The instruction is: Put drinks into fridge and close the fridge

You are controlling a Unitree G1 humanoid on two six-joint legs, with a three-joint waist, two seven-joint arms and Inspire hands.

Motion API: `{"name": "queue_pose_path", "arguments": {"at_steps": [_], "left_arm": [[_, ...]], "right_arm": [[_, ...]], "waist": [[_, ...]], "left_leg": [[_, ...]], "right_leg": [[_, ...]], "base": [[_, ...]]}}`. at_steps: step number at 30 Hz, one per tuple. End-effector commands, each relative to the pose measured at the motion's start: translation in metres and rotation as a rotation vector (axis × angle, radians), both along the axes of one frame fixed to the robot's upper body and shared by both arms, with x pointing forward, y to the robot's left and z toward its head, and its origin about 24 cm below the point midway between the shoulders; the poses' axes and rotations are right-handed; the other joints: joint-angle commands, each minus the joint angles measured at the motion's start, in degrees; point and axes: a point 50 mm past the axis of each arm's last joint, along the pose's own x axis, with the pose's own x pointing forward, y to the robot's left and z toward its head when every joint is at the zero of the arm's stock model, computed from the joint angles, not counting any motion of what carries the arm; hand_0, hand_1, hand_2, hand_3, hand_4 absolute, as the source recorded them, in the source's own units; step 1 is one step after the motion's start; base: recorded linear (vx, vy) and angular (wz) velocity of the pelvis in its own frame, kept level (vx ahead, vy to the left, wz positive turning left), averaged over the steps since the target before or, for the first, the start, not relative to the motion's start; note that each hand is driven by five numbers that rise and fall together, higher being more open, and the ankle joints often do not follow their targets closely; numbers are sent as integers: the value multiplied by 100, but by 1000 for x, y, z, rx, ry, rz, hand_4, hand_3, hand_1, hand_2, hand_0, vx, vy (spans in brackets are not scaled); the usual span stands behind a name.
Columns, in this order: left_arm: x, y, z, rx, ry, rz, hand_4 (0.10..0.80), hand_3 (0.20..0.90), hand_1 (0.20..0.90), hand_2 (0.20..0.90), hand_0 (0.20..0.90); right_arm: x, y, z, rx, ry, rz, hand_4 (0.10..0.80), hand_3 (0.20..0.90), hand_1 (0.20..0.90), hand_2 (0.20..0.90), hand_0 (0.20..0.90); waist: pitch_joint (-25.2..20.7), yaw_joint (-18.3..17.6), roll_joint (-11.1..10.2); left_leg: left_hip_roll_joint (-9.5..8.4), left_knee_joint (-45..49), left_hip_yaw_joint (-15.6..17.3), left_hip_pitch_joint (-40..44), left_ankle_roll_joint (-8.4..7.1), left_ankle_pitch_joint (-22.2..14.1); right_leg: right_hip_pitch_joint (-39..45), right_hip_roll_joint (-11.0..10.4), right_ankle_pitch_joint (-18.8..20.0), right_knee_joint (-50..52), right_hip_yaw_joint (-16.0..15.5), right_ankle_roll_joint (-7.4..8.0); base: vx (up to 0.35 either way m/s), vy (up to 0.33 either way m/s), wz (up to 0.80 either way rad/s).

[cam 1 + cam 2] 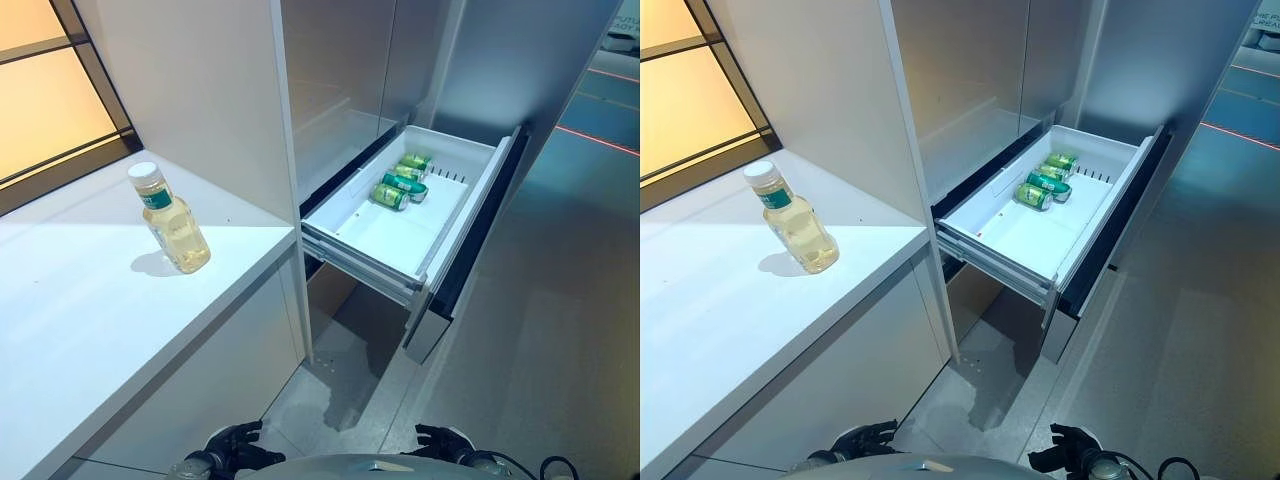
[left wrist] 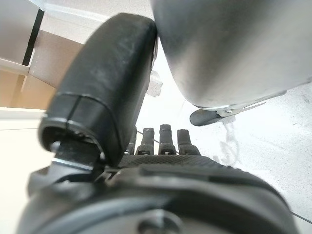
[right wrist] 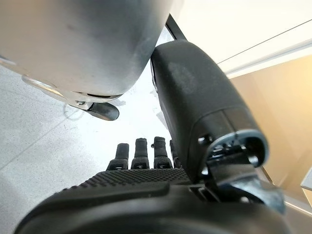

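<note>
A clear bottle (image 1: 172, 218) of pale yellow drink with a white cap and green label stands upright on the white counter (image 1: 90, 330) at my left. The fridge's white drawer (image 1: 455, 150) is pulled out at the middle, with several green cans (image 1: 402, 181) lying at its far end. My left hand (image 1: 232, 447) hangs low at the bottom edge, fingers straight and empty; its fingers (image 2: 165, 139) point at the floor. My right hand (image 1: 440, 440) hangs low at the bottom right, likewise relaxed and empty, with its fingers (image 3: 141, 151) straight.
Tall grey fridge doors (image 1: 350, 80) rise behind the drawer. A white side panel (image 1: 200, 90) stands between the counter and the fridge. A window (image 1: 50, 90) lies beyond the counter's far edge. Grey floor (image 1: 560, 330) stretches to the right.
</note>
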Motion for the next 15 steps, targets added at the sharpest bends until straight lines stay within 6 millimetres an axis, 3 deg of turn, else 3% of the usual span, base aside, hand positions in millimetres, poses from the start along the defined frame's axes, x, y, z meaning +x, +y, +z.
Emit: {"name": "queue_pose_path", "arguments": {"at_steps": [1, 15], "left_arm": [[23, -6, 4, -25, -58, -41, 800, 900, 900, 900, 900], [30, -5, 7, -9, -94, -63, 800, 900, 900, 900, 900]], "right_arm": [[15, -1, 3, -12, -23, 61, 800, 900, 900, 900, 900], [16, 0, 3, -14, -18, 79, 800, 900, 900, 900, 900]], "waist": [[208, 94, 13], [209, 94, 20]], "left_leg": [[-532, 227, 166, 135, 431, -859], [-536, 232, 159, 121, 430, -847]], "right_leg": [[-197, 197, -447, 546, -422, 82], [-207, 193, -447, 561, -435, 83]], "base": [[0, 0, 0], [0, 0, 0]]}}
